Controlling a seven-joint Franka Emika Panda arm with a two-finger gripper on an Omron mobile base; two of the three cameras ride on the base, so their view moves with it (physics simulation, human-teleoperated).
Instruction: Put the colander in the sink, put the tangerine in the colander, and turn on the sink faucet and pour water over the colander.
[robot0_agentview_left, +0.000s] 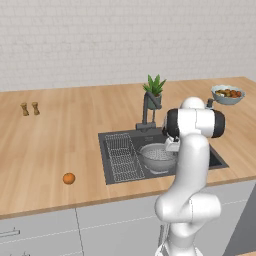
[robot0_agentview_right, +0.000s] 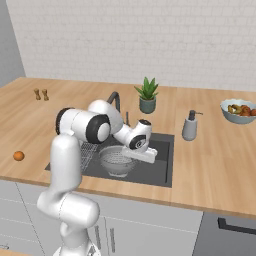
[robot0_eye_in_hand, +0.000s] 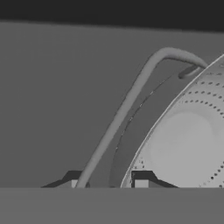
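You've got the colander (robot0_agentview_left: 159, 157) sitting down in the sink (robot0_agentview_left: 216, 159), just right of the flat wire rack (robot0_agentview_left: 121, 156) that lies in the basin's left part. The gripper (robot0_eye_in_hand: 108, 183) is low in the sink at the colander's edge, jaws open around the thin curved handle loop (robot0_eye_in_hand: 127, 103) of the colander. In the hand view one fingertip (robot0_eye_in_hand: 73, 180) sits outside the loop and the other is by the rim, with the perforated bowl spreading up and to the right of the hand. In the right base view the hand (robot0_agentview_right: 142, 150) is on the colander's right side.

The tangerine (robot0_agentview_left: 69, 178) lies on the wooden counter (robot0_agentview_left: 50, 145), well apart from the hand, left of the sink near the front edge. The sink faucet (robot0_agentview_left: 145, 113) stands behind the basin, with the potted plant (robot0_agentview_left: 154, 92) just behind it. The soap dispenser (robot0_agentview_right: 189, 125) is right of the sink, and the fruit bowl (robot0_agentview_right: 240, 111) further right. Two small shakers (robot0_agentview_left: 29, 108) stand far left.
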